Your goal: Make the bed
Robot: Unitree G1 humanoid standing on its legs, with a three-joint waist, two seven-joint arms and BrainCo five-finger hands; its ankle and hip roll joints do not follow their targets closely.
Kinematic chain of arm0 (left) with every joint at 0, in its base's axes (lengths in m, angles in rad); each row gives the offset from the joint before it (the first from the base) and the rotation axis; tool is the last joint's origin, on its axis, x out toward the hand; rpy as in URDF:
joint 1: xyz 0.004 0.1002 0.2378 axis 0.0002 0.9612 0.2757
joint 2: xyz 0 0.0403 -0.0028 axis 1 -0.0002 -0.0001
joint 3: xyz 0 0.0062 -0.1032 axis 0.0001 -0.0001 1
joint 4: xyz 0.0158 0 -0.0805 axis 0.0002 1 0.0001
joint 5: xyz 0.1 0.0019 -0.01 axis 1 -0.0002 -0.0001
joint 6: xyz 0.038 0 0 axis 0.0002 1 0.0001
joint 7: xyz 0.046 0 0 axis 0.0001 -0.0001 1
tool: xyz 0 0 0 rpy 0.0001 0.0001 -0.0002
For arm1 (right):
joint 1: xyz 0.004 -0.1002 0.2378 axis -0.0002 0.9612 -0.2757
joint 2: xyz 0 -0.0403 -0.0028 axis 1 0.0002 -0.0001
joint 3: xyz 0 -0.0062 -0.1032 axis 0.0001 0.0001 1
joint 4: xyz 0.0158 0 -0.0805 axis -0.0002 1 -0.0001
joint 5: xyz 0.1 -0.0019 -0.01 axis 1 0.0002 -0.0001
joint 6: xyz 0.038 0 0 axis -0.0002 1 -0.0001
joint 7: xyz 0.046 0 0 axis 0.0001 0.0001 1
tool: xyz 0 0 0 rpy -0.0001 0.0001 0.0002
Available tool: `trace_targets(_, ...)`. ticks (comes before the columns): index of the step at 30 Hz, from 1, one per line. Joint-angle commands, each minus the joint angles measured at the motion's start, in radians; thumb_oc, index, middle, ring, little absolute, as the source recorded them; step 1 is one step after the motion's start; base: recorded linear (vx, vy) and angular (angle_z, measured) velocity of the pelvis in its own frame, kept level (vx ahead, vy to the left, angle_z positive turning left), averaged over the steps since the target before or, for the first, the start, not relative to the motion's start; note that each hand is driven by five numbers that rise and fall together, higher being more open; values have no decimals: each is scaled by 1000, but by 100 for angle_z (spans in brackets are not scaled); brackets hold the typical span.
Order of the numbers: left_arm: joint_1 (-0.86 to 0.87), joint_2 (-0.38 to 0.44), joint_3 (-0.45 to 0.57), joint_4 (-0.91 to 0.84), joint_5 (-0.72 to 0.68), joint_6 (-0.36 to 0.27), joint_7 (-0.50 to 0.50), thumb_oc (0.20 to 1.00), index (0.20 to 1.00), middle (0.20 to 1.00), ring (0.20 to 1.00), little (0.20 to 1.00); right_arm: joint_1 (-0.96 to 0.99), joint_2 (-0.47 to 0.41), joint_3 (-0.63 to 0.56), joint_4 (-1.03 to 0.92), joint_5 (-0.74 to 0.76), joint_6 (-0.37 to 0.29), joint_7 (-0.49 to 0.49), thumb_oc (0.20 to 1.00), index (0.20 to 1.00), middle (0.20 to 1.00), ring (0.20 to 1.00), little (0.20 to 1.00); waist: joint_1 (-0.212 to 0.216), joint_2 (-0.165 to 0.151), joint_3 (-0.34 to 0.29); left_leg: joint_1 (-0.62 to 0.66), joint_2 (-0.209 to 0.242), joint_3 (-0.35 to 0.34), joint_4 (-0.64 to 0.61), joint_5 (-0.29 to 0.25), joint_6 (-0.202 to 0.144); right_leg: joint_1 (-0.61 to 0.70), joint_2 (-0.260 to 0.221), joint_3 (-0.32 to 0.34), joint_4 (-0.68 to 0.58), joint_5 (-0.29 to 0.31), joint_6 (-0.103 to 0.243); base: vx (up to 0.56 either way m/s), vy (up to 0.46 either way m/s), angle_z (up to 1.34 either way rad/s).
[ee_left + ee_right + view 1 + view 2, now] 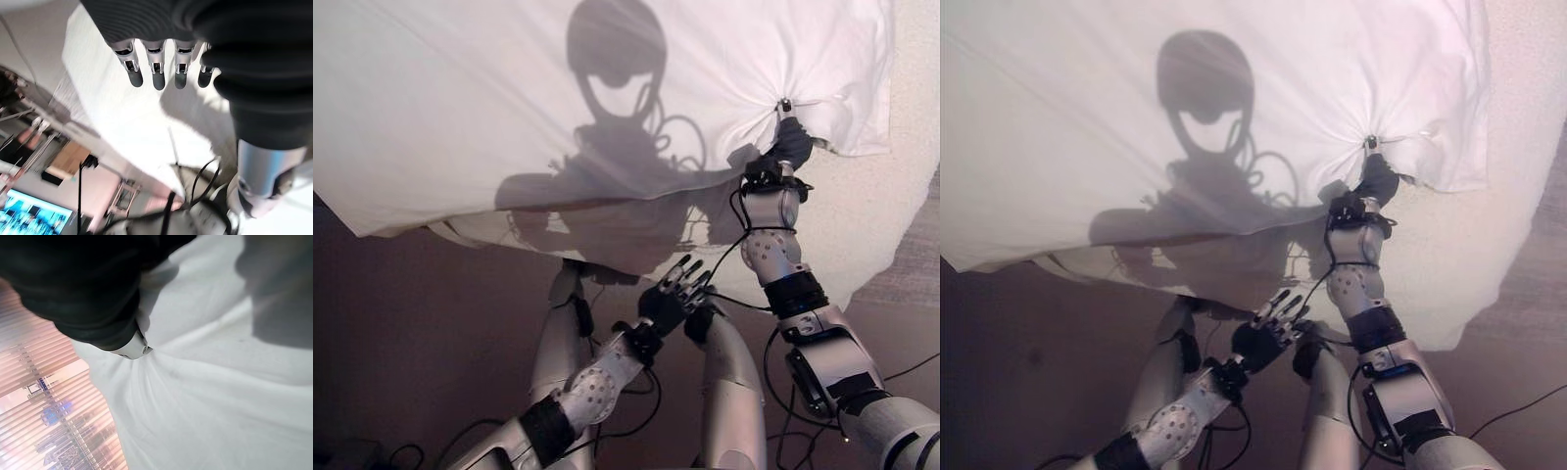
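Note:
A white sheet [460, 98] lies spread over the bed, its near edge mostly stopping short of the bed's front. My right hand [790, 142] reaches up onto the sheet near its right corner and is shut on a pinch of the cloth, with creases fanning out from the grip. In the right wrist view the sheet [195, 396] bunches against the hand [131, 348]. My left hand [674, 294] hovers low in front of the bed's edge, open and touching nothing; its fingers [157, 68] show straight in the left wrist view.
A cream textured cover [901, 196] lies under the sheet and shows bare along the bed's right side. Dark floor [411, 343] runs in front of the bed. A lit screen [29, 218] and furniture stand across the room.

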Motion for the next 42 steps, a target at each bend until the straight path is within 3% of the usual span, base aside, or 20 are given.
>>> trace_targets(1,39,-25,-8,-116,42,-7,-25,1000,1000,1000,1000,1000,-20,-62,-8,-51,-47,-48,15,200,200,200,200,200,24,14,-19,40,6,22,90,-147,-36,-11,53,24,-26,121,53,0,0,0)
trace_targets(11,-88,-77,70,-93,102,-92,23,1000,1000,1000,1000,1000,32,-58,8,-94,-38,-40,37,200,200,200,200,200,13,-8,-19,42,10,22,104,-151,-35,-3,51,14,-18,122,53,0,0,0)
trace_targets(28,-332,-253,58,37,94,-139,74,1000,1000,1000,1000,1000,35,-25,47,-97,-16,-40,55,200,200,200,200,200,-32,-41,-19,39,19,28,118,-156,-37,-3,54,14,-17,127,56,0,0,0)
trace_targets(42,-401,-319,104,96,63,-174,79,1000,1000,1000,1000,1000,39,7,67,-97,-11,-42,64,200,200,200,200,200,-49,-48,-19,32,23,36,122,-157,-35,-14,50,12,-7,128,58,0,0,0)
